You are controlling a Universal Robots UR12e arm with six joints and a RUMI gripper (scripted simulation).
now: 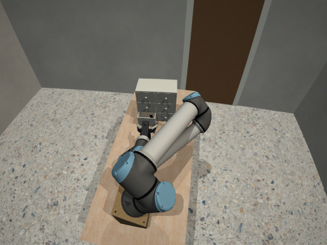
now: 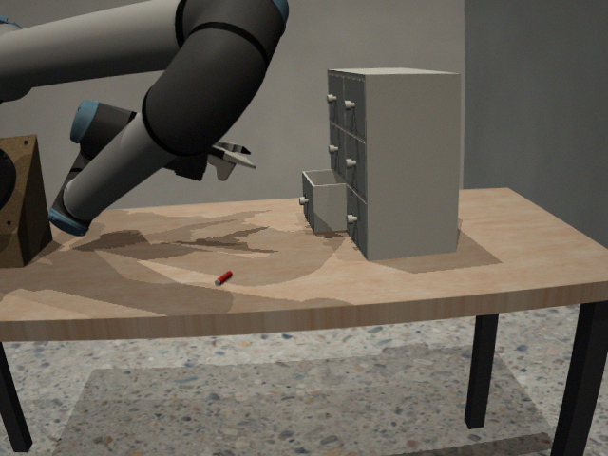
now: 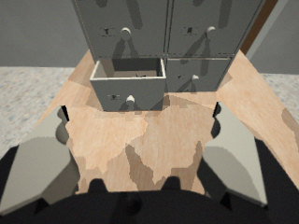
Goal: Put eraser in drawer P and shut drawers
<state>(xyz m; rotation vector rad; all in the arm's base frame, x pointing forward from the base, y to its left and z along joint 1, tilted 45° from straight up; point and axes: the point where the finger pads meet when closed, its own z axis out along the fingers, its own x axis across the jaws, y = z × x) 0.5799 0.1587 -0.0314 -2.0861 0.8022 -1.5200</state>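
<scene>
- The wooden table [image 1: 174,229] [image 2: 417,290] [image 3: 112,135] carries everything here.
- The arm [image 1: 171,129] [image 2: 118,161] folds over the table, its wrist reaching towards 12 o'clock in the top view.
- The pale-topped chest [image 1: 157,84] [image 2: 412,161] [image 3: 196,44] stands upright at 12 o'clock from the arm's base; its other five drawers look shut.
- The brown mounting block [image 1: 132,222] [image 2: 24,236] sits under the arm's base.
- The gripper [image 1: 147,126] [image 2: 251,160] [image 3: 141,105] is wide open with nothing between its fingers, apart from the chest.
- The open drawer [image 1: 151,122] [image 2: 330,208] [image 3: 149,95] juts out at the chest's 7 o'clock in the top view; its letter is too blurred to read.
- The eraser [image 1: 151,116] [image 3: 140,76], a dark block, lies inside that drawer, towards 3 o'clock from above.
- The red cylinder [image 2: 223,277] lies on the table, at 8 o'clock from the chest in the exterior view.
</scene>
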